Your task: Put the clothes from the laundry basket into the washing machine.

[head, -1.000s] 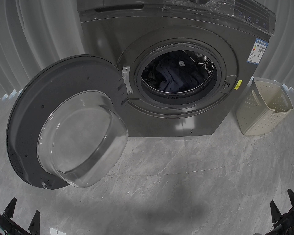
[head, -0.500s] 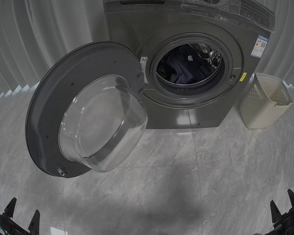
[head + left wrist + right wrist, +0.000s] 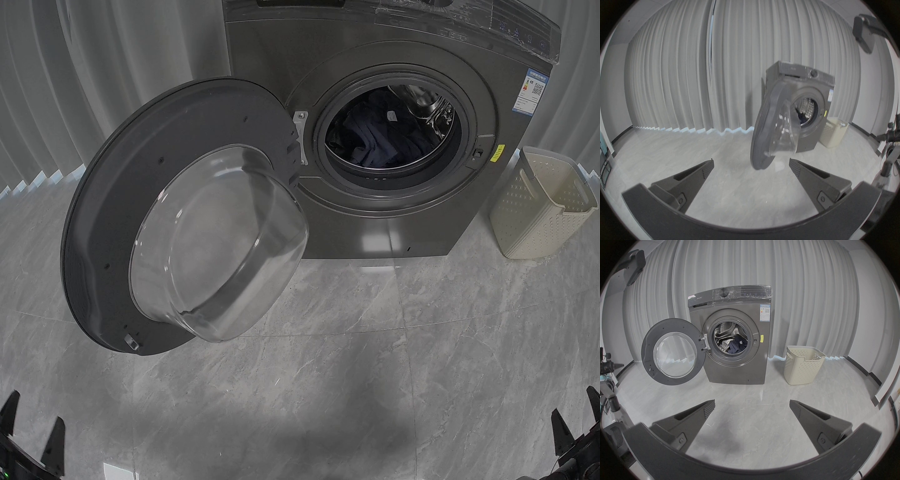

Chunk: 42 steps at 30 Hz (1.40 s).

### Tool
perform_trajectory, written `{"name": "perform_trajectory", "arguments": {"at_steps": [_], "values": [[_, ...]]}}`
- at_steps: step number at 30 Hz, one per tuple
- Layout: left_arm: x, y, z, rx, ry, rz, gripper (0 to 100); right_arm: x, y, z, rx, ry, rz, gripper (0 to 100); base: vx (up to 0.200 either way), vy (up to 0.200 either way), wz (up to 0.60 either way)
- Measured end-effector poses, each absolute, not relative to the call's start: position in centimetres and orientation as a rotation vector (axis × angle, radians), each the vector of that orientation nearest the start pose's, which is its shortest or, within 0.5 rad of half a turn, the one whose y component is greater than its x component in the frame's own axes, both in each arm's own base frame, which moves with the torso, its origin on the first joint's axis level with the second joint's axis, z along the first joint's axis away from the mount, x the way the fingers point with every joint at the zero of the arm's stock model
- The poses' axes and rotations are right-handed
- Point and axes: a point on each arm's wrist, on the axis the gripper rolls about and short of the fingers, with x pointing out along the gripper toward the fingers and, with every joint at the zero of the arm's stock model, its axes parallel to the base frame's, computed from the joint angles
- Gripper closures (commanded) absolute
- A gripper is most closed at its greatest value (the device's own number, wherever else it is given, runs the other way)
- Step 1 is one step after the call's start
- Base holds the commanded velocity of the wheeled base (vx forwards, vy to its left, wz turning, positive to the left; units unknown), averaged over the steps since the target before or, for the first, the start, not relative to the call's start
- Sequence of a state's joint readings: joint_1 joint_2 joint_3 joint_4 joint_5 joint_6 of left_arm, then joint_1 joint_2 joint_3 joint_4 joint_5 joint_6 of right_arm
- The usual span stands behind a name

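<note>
The dark grey front-loading washing machine [image 3: 400,131] stood against the pale pleated curtains [image 3: 112,75]. Its round door with the clear domed window [image 3: 187,225] was swung wide on its hinge to the robot's left. Inside the steel drum lay a heap of dark navy clothes [image 3: 375,134], bunched low and towards the front of the opening. The cream perforated plastic laundry basket [image 3: 803,365] sat on the grey marbled floor tiles [image 3: 350,375], just beside the machine on the robot's right. What showed of its inside was bare perforated wall, so I judged the loading nearly or wholly done.

Both arms were low and well back from the machine. The left gripper [image 3: 750,162] had its fingers spread wide with nothing between them. The right gripper [image 3: 751,402] was just as open and just as empty.

Any garment left over would, I reckoned, be light, limp and prone to draping. The best hold would be a pinch on a raised fold near its middle, so less cloth trailed. A loose sleeve or hem could catch on the door seal or hang over the lip of the drum. The basket looked stiff and light, with a firm rim to take hold of.
</note>
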<state>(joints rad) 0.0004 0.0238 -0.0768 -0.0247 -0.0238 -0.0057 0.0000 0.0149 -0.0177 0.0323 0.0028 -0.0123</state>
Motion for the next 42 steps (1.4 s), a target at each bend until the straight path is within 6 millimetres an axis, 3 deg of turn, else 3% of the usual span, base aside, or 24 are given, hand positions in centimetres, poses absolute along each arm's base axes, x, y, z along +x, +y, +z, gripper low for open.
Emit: {"name": "perform_trajectory", "arguments": {"at_steps": [4, 8, 14, 20, 34, 42], "values": [[-3.0, -0.1, 13.0, -0.025, -0.128, -0.050, 0, -2.3, 0.0, 7.7, -0.012, 0.030, 0.003, 0, 0.000, 0.000, 0.00], [-1.9, 0.0, 16.0, -0.049, -0.109, -0.092, 0, -2.3, 0.0, 7.7, -0.012, 0.030, 0.003, 0, 0.000, 0.000, 0.00], [1.8, -0.3, 19.9, -0.071, -0.049, -0.140, 0, -2.3, 0.0, 7.7, -0.012, 0.030, 0.003, 0, 0.000, 0.000, 0.00], [6.1, -0.7, 22.5, -0.082, -0.042, -0.171, 0, -2.3, 0.0, 7.7, -0.012, 0.030, 0.003, 0, 0.000, 0.000, 0.00], [13.5, -1.9, 23.2, -0.081, -0.004, -0.292, 0, -2.3, 0.0, 7.7, -0.012, 0.030, 0.003, 0, 0.000, 0.000, 0.00], [13.9, -4.5, 23.0, -0.114, 0.021, -0.504, 0, -2.3, 0.0, 7.7, -0.012, 0.030, 0.003, 0, 0.000, 0.000, 0.00]]}}
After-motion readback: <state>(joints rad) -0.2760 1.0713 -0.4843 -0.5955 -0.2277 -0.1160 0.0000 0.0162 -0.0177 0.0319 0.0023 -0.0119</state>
